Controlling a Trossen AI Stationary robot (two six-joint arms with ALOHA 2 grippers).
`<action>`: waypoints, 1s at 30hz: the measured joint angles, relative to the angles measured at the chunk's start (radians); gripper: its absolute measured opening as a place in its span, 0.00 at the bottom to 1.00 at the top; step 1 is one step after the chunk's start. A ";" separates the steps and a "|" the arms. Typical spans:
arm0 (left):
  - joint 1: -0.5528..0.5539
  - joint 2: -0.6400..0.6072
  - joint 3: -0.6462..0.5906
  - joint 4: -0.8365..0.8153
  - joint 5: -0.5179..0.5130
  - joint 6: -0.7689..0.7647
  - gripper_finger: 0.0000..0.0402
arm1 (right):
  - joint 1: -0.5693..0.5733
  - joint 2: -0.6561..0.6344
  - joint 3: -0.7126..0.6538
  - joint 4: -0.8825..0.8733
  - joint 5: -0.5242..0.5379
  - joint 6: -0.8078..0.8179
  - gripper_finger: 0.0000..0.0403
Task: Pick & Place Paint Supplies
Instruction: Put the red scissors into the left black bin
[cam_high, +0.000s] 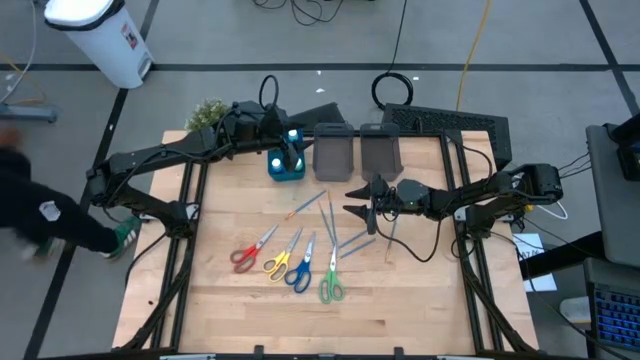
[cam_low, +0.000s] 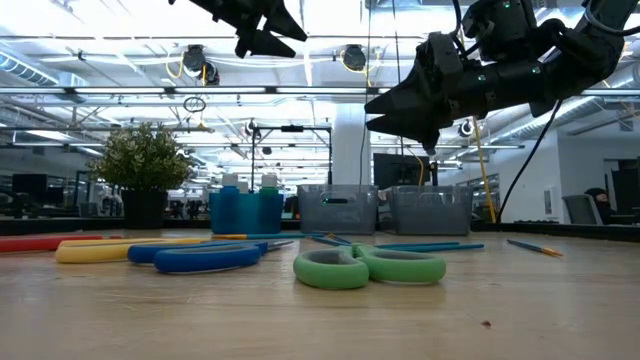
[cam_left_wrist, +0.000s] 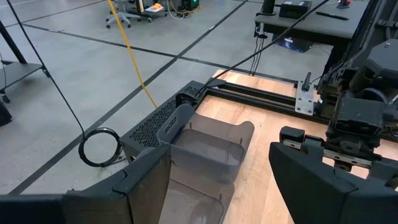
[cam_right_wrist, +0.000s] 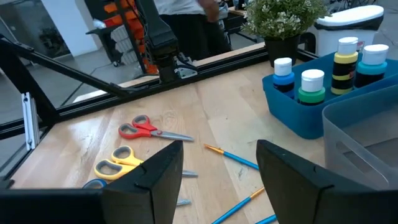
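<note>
**Inspector:** Blue-grey brushes (cam_high: 345, 243) lie loose on the wooden table (cam_high: 420, 310), scattered mid-table; four pairs of scissors sit nearer the front edge: red scissors (cam_high: 250, 250), yellow scissors (cam_high: 282, 258), blue scissors (cam_high: 300, 272), green scissors (cam_high: 331, 283). None of these is binned yet. Paint bottles (cam_right_wrist: 313, 85) already stand in the blue bin (cam_high: 286, 166) at the back, with two grey bins (cam_high: 357, 152) beside it.

**Assistant:** And the arms?

**Inspector:** The right gripper (cam_high: 362, 200) hangs above the table, clear of the surface, jaws parted and holding nothing. The left gripper (cam_high: 278, 128) hovers up over the back row by the blue bin, also spread and empty.

**Assistant:** Which arm is better placed for the next pick?

**Inspector:** The right, by judgement. The brushes lie just in front of and below its fingertips, toward the table's front edge. The left arm is well apart from them, at the back.

**Assistant:** Orientation of the brushes?

**Inspector:** Mixed. One brush (cam_high: 329, 215) runs roughly front to back just left of the right gripper. Another (cam_high: 390, 238) lies near it on the right, also front to back. The cluster lower down slants across the table. The jaws would likely need to straddle a shaft across its long axis, so wrist alignment matters.

**Assistant:** Anything else noted?

**Inspector:** A potted plant (cam_high: 207, 112) stands at the back left corner, not part of the job
</note>
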 joint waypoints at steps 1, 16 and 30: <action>0.000 0.000 0.000 0.000 0.000 0.000 0.70 | 0.000 0.000 0.000 0.000 0.000 0.000 0.49; 0.000 0.000 0.000 0.000 0.000 0.000 0.70 | 0.000 0.000 0.000 0.000 0.000 0.015 0.49; 0.000 0.000 0.000 0.000 0.000 0.000 0.70 | 0.000 0.000 0.000 0.000 0.000 0.019 0.49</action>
